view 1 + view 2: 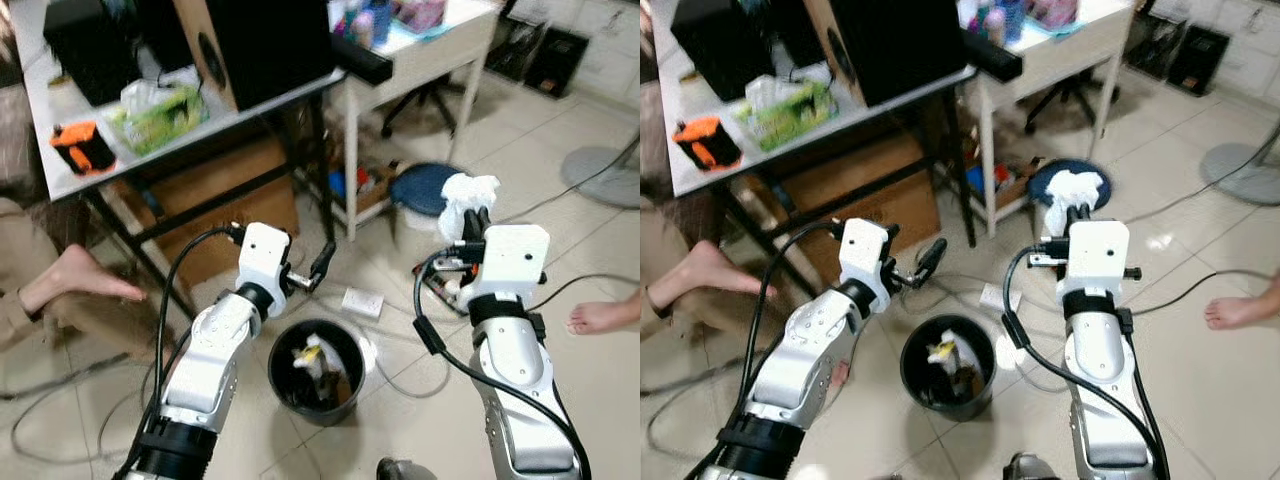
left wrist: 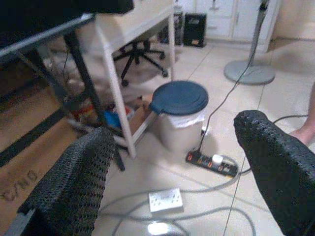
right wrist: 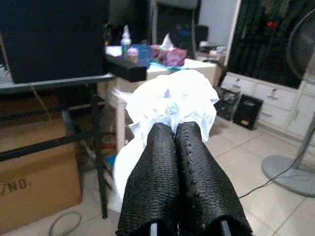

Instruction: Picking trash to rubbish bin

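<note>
Right pincer [image 3: 174, 135]: fingers pressed together and clamped on a crumpled white tissue [image 3: 170, 101], which is held up in the air beyond and to the right of the black rubbish bin [image 1: 316, 368]; the tissue is seen bunched above the fingertips in the head views [image 1: 468, 197].

Left pincer [image 2: 172, 162]: fingers spread wide apart, nothing between them; raised just beyond the black rubbish bin, to its left side, and pointed toward the right.

Black rubbish bin: round, open, set on the tiled floor [image 1: 600, 380] between the two arms; scraps of white and yellow trash [image 1: 312, 353] are seen inside it.

White socket block [image 1: 362, 301]: laid on the floor just beyond the black rubbish bin, with grey cables trailed around it.

Black power strip [image 2: 211, 163]: laid on the floor beyond the black rubbish bin, to its right.

Blue-lidded pail [image 2: 178, 115]: stood well beyond the black rubbish bin, beside the leg of a white counter [image 1: 440, 45].

Dark-framed counter [image 1: 60, 150]: stood beyond the black rubbish bin, to its left; an orange item [image 1: 82, 146] and a green-and-white bag [image 1: 160, 112] are carried on it.

Person's bare foot [image 1: 604, 317]: rested on the floor far to the right of the black rubbish bin. Another bare foot [image 1: 75, 280] is seen far to its left.
</note>
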Motion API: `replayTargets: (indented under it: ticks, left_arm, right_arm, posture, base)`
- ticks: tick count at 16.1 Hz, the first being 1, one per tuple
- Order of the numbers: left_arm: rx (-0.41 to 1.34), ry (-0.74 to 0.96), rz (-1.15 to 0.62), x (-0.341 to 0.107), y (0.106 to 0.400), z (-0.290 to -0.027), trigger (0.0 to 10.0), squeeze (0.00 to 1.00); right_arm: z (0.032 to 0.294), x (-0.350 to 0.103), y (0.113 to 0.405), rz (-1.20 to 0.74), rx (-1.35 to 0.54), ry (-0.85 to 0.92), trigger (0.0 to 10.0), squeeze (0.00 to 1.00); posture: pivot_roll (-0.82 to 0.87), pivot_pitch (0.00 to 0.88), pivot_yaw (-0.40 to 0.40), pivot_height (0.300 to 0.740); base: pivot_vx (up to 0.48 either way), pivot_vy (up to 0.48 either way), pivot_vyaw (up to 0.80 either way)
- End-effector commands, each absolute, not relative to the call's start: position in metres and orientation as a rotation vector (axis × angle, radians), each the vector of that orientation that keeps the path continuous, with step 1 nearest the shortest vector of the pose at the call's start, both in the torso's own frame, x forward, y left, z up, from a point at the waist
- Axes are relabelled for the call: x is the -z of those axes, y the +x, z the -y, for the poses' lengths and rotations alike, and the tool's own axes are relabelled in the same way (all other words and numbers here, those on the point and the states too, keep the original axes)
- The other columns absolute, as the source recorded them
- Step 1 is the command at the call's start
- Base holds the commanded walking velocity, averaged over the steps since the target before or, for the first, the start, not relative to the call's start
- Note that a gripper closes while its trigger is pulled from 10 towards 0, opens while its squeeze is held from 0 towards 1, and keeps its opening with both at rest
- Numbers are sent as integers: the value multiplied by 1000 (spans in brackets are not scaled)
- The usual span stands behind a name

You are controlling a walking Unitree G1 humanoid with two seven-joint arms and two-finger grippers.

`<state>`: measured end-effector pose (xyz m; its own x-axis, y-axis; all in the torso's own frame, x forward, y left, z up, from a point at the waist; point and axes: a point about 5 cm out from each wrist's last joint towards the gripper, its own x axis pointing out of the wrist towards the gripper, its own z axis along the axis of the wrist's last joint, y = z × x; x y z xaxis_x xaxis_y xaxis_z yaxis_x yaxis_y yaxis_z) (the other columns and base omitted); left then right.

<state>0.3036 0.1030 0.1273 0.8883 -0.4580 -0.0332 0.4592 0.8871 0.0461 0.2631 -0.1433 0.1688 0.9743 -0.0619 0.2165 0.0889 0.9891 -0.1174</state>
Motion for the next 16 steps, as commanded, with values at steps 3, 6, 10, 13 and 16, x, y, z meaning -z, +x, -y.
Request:
replayTargets:
  ticks: [3, 6, 10, 13, 16]
  left_arm:
    - [462, 62, -35, -125, 304, -106, 10000, 0]
    - [455, 74, -43, -123, 304, -107, 10000, 0]
    - [451, 74, -39, -124, 305, -108, 10000, 0]
    - [456, 65, -44, -123, 303, -108, 10000, 0]
    - [461, 69, -40, -124, 303, -108, 10000, 0]
  right_arm:
    - [138, -167, 265, 210, 66, -144, 10000, 0]
    - [130, -171, 270, 227, 56, -143, 10000, 0]
    - [128, -169, 269, 225, 46, -135, 10000, 0]
    - [127, -169, 270, 227, 45, -121, 10000, 0]
    - [127, -169, 271, 227, 46, -122, 10000, 0]
  posture:
    - [-79, 139, 123, 740]
    - [-77, 139, 123, 740]
    - [-70, 139, 122, 740]
    - [-65, 141, 120, 740]
    - [-64, 144, 120, 740]
  base:
    - [0, 0, 0]
    - [0, 0, 642]
    - [0, 0, 770]
    - [0, 0, 0]
    - [275, 0, 0]
